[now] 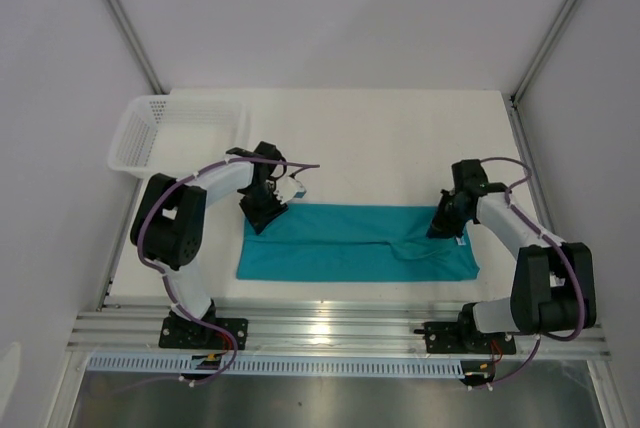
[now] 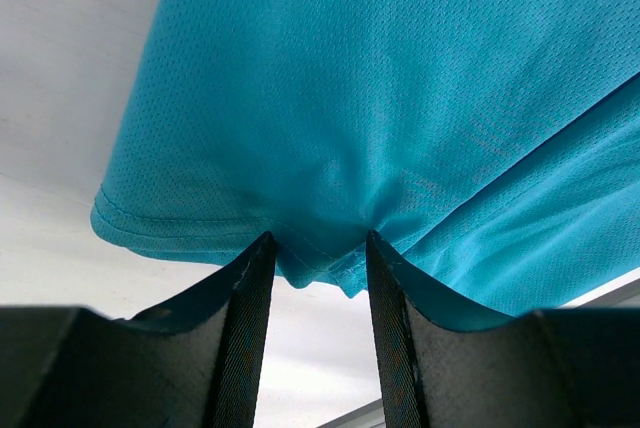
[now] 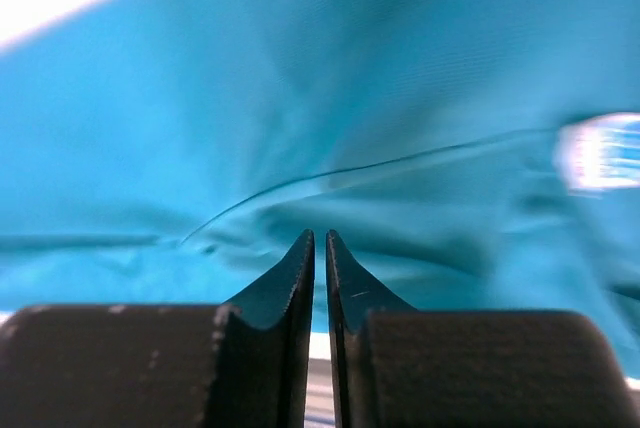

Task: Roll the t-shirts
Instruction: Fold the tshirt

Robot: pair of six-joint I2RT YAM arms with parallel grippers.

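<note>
Lengthwise, teal cotton t-shirt (image 1: 350, 243), a folded strip, lies left–right on near white table (image 1: 400, 138). L gripper (image 2: 318, 238) is at its far-left hem, jaws half apart; R gripper (image 3: 320, 235) at right end, nearly closed, nothing visibly btwn.

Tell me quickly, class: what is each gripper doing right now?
Left gripper: part open at a bunched hem of the t-shirt.
Right gripper: almost shut, no cloth visible in its narrow gap.
</note>
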